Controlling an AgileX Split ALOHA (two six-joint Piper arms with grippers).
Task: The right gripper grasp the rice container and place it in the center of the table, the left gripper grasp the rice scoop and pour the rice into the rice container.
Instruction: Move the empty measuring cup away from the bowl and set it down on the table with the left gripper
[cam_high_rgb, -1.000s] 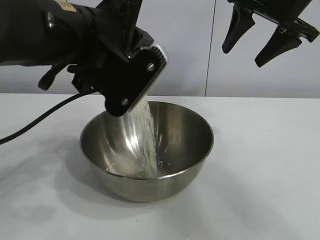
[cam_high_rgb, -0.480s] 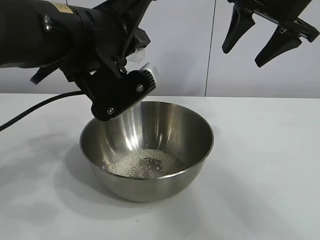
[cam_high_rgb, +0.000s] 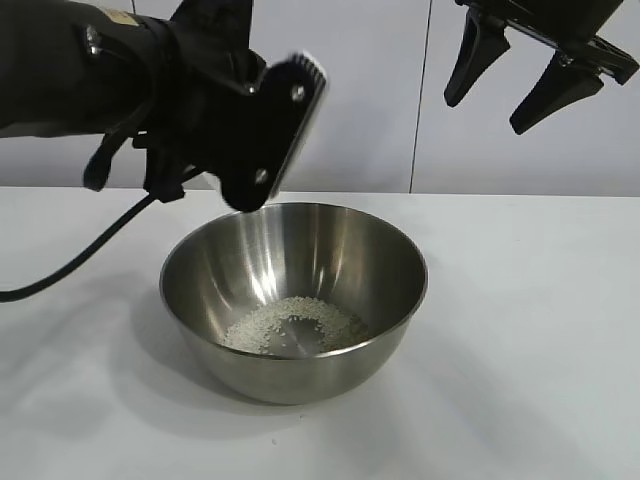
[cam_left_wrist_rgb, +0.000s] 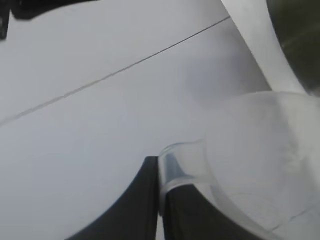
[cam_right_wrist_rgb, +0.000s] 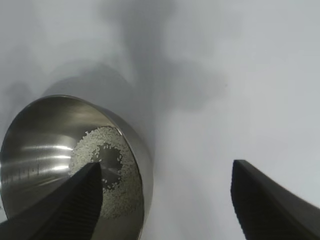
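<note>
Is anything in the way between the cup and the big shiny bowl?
No. The rice scoop, pinched in the left gripper, hangs above the rice container with only open air between them. The rice already lies in the bowl.

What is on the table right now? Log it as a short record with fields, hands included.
rice container: steel bowl standing upright on the table
rice: loose white heap on the bowl's bottom
rice scoop: translucent cup, its handle pinched by the left hand
left hand: shut on the scoop's handle, above the bowl's rear left rim
right hand: open, raised at the upper right, holding nothing
pouring: no grains falling
</note>
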